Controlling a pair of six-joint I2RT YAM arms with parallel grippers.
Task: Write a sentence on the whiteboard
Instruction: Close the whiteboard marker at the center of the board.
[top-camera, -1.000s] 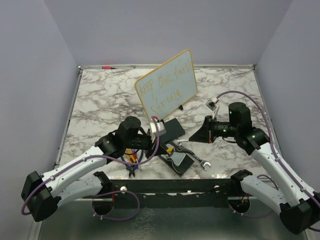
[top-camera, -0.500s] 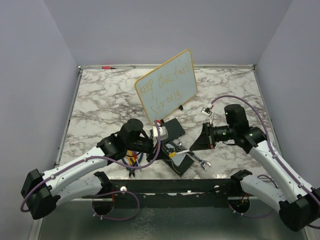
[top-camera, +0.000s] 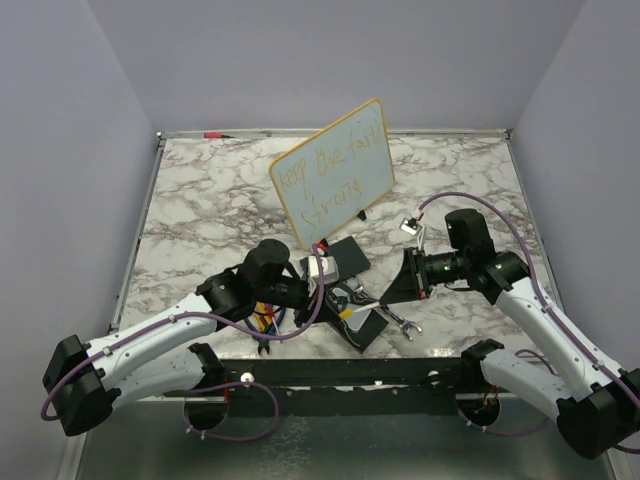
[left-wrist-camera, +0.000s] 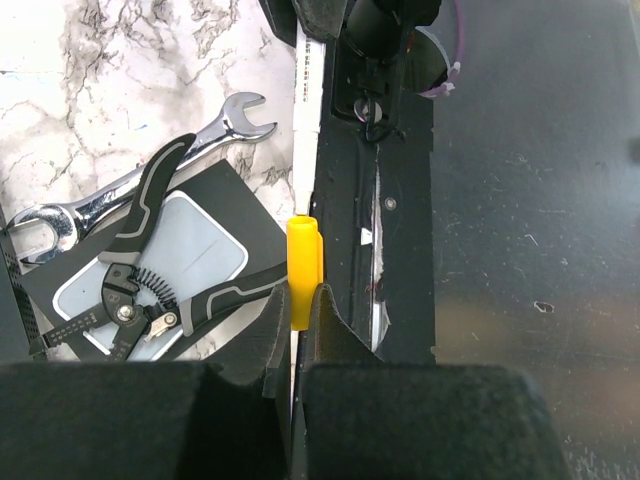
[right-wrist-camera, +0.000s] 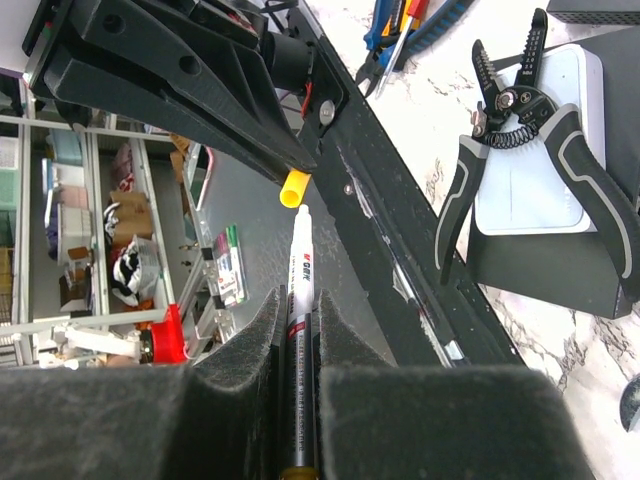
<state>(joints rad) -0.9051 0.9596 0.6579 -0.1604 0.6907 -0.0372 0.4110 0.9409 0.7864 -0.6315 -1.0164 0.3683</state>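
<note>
From here the marble table fills most of the scene. The whiteboard stands tilted at its far middle on small black feet. The sentence runs across it in two yellowish lines, too faint to read fully.

Nearer the arms lies a black pad with a pale panel. Black-handled pliers rest on it, and a steel wrench sits just beside them.

Over the near edge the two tools meet. The right gripper is clamped on a white marker. The left gripper pinches a yellow cap right at the marker's tip. The cap is not seated on it.
</note>
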